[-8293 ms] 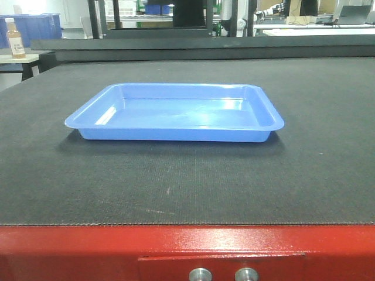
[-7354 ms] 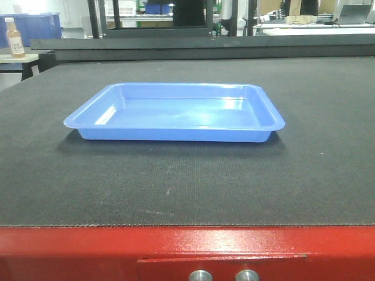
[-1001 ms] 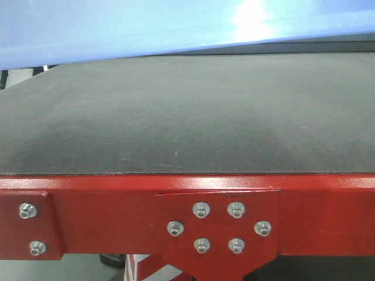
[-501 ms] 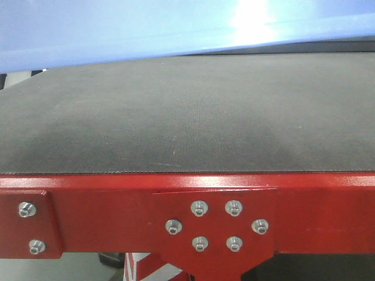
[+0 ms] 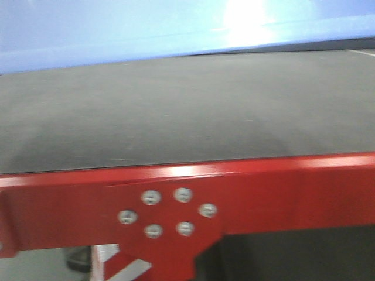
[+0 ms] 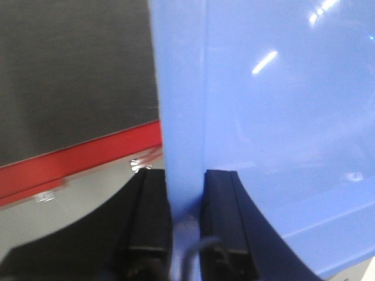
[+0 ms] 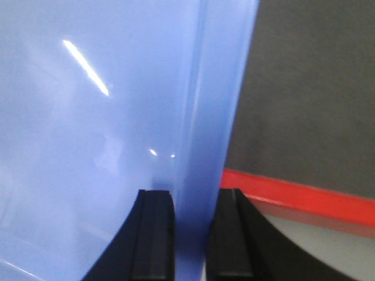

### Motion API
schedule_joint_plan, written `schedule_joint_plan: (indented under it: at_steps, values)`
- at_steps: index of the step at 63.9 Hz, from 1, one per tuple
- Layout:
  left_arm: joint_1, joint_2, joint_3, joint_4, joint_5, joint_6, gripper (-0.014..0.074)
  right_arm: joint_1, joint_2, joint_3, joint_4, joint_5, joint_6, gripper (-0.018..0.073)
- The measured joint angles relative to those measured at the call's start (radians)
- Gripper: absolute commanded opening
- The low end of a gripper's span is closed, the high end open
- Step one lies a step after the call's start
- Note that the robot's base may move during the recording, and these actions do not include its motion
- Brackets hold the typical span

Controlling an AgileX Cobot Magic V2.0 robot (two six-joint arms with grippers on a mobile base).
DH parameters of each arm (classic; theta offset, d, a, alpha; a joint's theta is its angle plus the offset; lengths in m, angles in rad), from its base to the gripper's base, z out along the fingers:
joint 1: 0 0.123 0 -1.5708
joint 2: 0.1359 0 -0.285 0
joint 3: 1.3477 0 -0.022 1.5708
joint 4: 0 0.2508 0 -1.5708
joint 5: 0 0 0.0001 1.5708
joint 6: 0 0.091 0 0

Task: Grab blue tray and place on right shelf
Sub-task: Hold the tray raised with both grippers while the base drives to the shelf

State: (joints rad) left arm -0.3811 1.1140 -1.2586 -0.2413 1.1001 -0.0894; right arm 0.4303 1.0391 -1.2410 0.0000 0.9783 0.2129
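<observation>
The blue tray (image 5: 117, 26) hangs above the table and fills the top of the front view with its glossy underside. My left gripper (image 6: 185, 175) is shut on the blue tray's (image 6: 281, 117) left rim, one black finger on each side of the rim. My right gripper (image 7: 194, 196) is shut on the blue tray's (image 7: 88, 146) right rim in the same way. The right shelf is out of view.
Below the tray lies the dark mat (image 5: 176, 111) of the red-framed table (image 5: 281, 193), whose front beam carries a bolted bracket (image 5: 167, 212). The table's red edge (image 6: 76, 161) and grey floor show past the tray in both wrist views.
Since eight seconds ago the tray has been lifted off the mat. Over the last second the table frame has shifted left and tilted in the front view, now blurred.
</observation>
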Motion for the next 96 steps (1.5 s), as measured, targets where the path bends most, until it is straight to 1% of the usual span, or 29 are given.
schedule_joint_plan:
  at_steps: [34,96]
  values:
    - [0.000,0.000,0.001,-0.060,0.017,0.005,-0.0048,-0.002,-0.002,0.000,-0.031,0.004,0.000,0.0059]
    - [0.000,0.002,0.002,-0.066,0.024,0.009,-0.0048,-0.002,-0.003,0.000,-0.034,0.007,0.000,0.0059]
